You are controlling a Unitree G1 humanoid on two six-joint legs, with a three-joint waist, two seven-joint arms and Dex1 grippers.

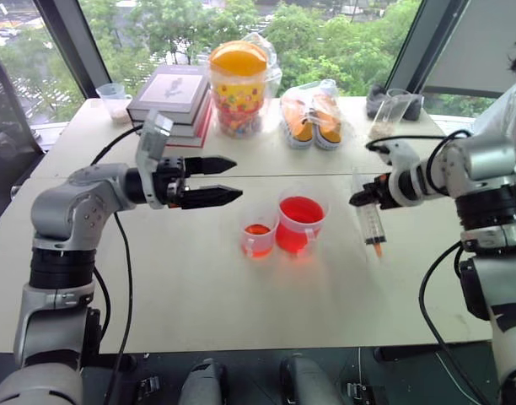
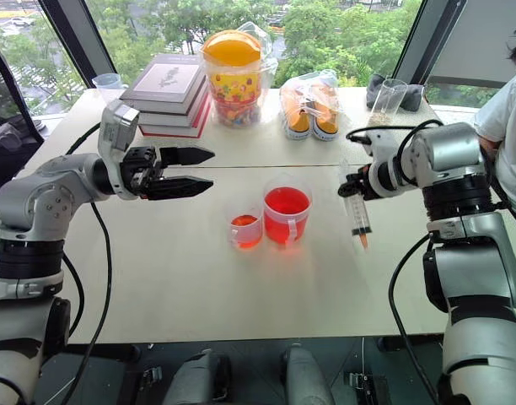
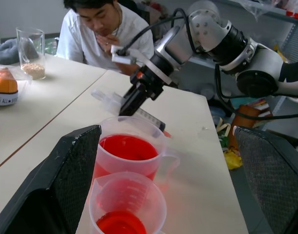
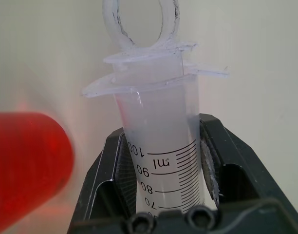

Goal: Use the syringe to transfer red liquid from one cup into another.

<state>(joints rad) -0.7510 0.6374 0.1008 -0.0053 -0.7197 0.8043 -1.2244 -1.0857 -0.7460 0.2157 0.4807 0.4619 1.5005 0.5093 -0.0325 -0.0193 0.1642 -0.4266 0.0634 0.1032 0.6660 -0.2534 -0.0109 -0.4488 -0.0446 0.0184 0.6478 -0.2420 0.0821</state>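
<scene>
The syringe (image 1: pixel 371 223) hangs tip-down above the table, right of both cups, with my right gripper (image 1: pixel 364 199) shut on its upper barrel. In the right wrist view the syringe barrel (image 4: pixel 161 146) looks clear between the pads and its plunger ring sits close to the flange. The wider handled cup (image 1: pixel 300 224) holds plenty of red liquid (image 1: pixel 301 210). Touching its left side, the smaller cup (image 1: pixel 258 240) has a shallow red layer. My left gripper (image 1: pixel 238 179) hovers open, level, left of and above the cups, pointing toward them.
At the table's back stand a stack of books (image 1: pixel 171 103), a candy jar with an orange lid (image 1: pixel 238 88), a bag with orange shoes (image 1: pixel 312 115), a tumbler with beige powder (image 1: pixel 384 116) and a small cup (image 1: pixel 115 101). A person (image 2: pixel 509 118) sits at the right.
</scene>
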